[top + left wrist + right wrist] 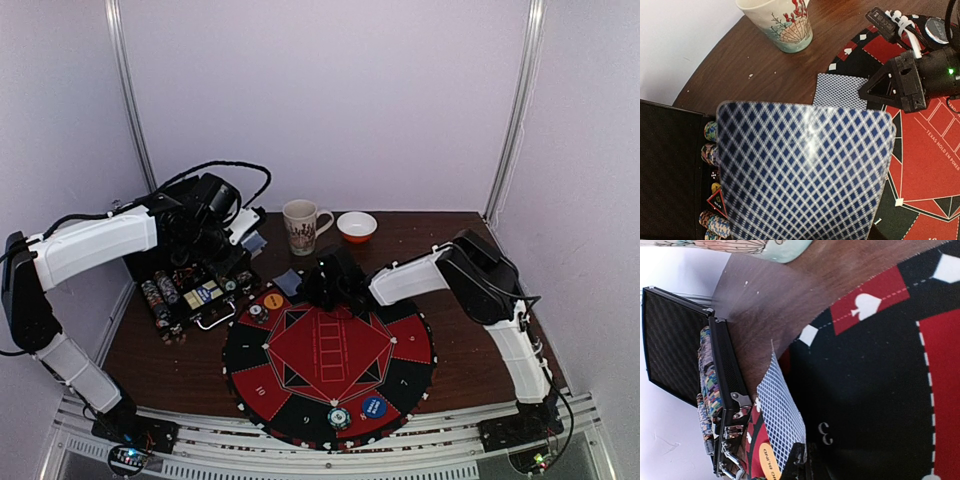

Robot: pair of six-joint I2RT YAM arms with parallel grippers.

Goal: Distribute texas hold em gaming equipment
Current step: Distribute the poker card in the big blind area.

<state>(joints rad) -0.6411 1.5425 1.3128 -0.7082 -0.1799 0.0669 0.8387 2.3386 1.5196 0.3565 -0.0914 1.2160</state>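
The left gripper is hovering above the open case at the far left of the table. It is carrying the first card clear of the table. The card is covering the jaws in the left wrist view, so their spread cannot be told. The first card is turning its blue lattice back to the wrist camera, with its top edge running level across the view. Its lower edge is falling outside the frame, so its long axis cannot be told.

The right gripper is reaching to the far left rim of the mat, near the mug. Its jaws are standing fully closed, pinching the second card by one end. The second card is sitting where the mat meets bare wood. It is showing its back and is tilting up on one edge. Its long axis is running straight out from the fingertips, with the free end pointing toward the case.

Striped chips are lying in rows inside the case, just left of the first card.
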